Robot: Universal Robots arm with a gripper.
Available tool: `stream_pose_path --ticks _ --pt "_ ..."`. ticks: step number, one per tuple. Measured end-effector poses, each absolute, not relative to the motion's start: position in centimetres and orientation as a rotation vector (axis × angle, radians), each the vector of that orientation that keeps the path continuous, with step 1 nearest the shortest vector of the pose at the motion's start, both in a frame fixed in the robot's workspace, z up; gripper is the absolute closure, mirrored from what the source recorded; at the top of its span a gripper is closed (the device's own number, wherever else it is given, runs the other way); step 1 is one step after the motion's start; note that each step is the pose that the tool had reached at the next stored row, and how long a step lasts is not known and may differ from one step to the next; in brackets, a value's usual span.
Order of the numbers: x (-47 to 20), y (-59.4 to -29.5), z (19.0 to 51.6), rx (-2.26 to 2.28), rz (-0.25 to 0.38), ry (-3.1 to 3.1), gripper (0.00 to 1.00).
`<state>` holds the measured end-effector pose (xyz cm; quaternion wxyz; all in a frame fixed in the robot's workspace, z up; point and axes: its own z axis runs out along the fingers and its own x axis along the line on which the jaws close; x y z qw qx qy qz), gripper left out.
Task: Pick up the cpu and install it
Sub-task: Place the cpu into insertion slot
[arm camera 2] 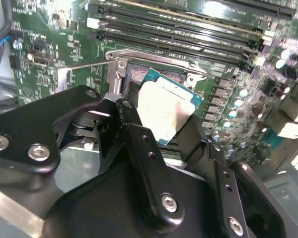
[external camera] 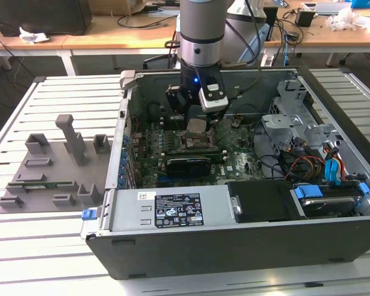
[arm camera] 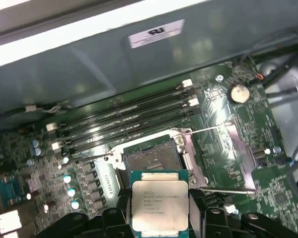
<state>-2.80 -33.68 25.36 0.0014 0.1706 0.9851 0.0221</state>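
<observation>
The cpu point(arm camera: 160, 206) is pinched by the tool point(arm camera: 160, 218) — one black finger point(arm camera 2: 139, 144) is pressed on each of two opposite edges. In both wrist views the chip is held over the green board point(arm camera: 268, 198), just by the open socket point(arm camera: 153, 157), and is not yet set in it. In the exterior view, grey blocks point(external camera: 55, 166) are seen on the tabletop point(external camera: 49, 265) — at nine o'clock from the computer case point(external camera: 234, 253).
</observation>
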Motion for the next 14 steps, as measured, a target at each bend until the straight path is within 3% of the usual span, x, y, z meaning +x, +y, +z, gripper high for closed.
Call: stream_pose_path --ticks 14 --pt "-2.8 -33.67 25.28 1.031 0.068 2.956 0.45"
